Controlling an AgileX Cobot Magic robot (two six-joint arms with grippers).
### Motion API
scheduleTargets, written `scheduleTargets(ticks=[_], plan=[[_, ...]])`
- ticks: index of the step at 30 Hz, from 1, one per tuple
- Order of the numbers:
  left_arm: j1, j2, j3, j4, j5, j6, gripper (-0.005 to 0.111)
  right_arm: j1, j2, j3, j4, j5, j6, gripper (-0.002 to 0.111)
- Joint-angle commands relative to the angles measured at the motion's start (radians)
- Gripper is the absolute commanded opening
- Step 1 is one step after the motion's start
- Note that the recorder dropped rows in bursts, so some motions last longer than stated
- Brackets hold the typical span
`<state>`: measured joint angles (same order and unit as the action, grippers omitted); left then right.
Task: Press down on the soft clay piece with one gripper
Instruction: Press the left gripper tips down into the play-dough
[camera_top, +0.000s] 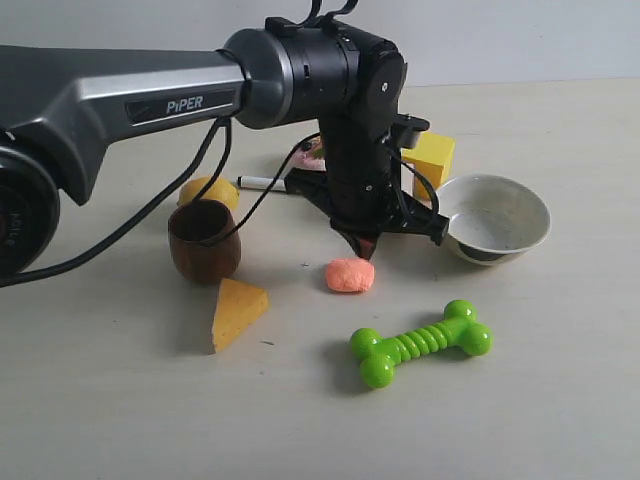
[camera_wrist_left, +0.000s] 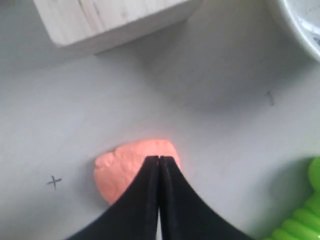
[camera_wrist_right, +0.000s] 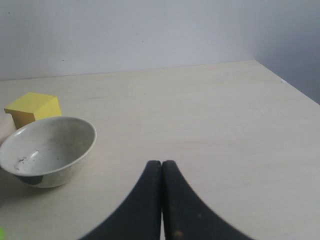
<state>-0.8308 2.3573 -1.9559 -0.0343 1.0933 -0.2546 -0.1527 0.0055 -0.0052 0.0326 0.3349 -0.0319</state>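
The clay (camera_top: 349, 275) sits just under the left pincer (camera_top: 362, 243), fingers pressed together, tip nearer its edge than its middle. Pushed down off-centre, the lump may squirt sideways toward the bone (camera_top: 421, 343). The right pincer (camera_wrist_right: 161, 164), likewise together, is held well away from the bowl (camera_wrist_right: 47, 150).

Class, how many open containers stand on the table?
2. A brown wooden cup left of the orange clay lump; a white bowl to the right, beside the yellow block. The arm could hide more behind it.

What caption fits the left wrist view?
Shut left gripper poised over the soft clay piece, wooden block nearby.
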Motion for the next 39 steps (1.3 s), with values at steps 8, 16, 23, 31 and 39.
scheduleTargets(ticks=[8,16,23,31,39], plan=[[-0.006,0.012,-0.009,0.034,0.073,0.000,0.000,0.002,-0.006,0.005,0.003,-0.008,-0.001,0.000],[-0.006,0.018,-0.009,0.034,0.073,0.000,0.000,0.002,-0.006,0.005,0.003,-0.008,-0.001,0.000],[-0.006,0.053,-0.009,0.014,0.070,0.012,0.000,0.002,-0.006,0.005,0.003,-0.008,-0.001,0.000],[-0.006,0.103,-0.009,0.000,0.079,0.018,0.000,0.002,-0.006,0.005,0.003,-0.008,-0.001,0.000],[-0.006,0.136,-0.009,-0.033,0.065,0.045,0.000,0.002,-0.006,0.005,0.003,-0.008,-0.001,0.000]])
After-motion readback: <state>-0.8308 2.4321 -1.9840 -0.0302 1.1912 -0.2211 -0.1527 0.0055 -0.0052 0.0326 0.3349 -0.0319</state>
